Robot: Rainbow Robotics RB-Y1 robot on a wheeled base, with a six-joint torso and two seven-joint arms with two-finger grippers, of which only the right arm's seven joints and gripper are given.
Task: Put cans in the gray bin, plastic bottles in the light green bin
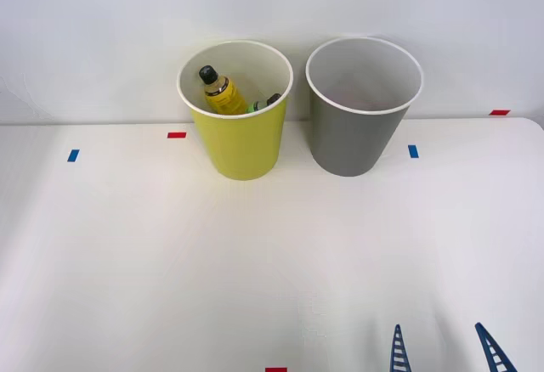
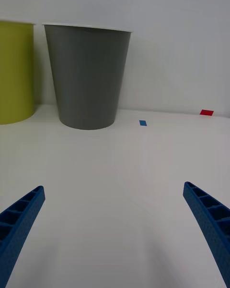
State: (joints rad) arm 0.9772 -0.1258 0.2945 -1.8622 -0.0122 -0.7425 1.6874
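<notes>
In the front view the right end effector (image 1: 445, 348) sits at the lower right of the frame, its blue ribbed fingers (image 1: 399, 351) spread wide and holding nothing above the white table (image 1: 153, 253). Well apart from it, in the upper middle of the frame, stand the two bins just beside each other: the light green bin (image 1: 239, 138) to the left and the gray bin (image 1: 355, 138) to the right. A yellow plastic bottle (image 1: 222, 92) with a black cap leans inside the light green bin, next to a second dark-capped item (image 1: 272, 99) that is mostly hidden. In the wrist view the gray bin (image 2: 88, 77) stands upright beyond the open fingers (image 2: 19, 216).
</notes>
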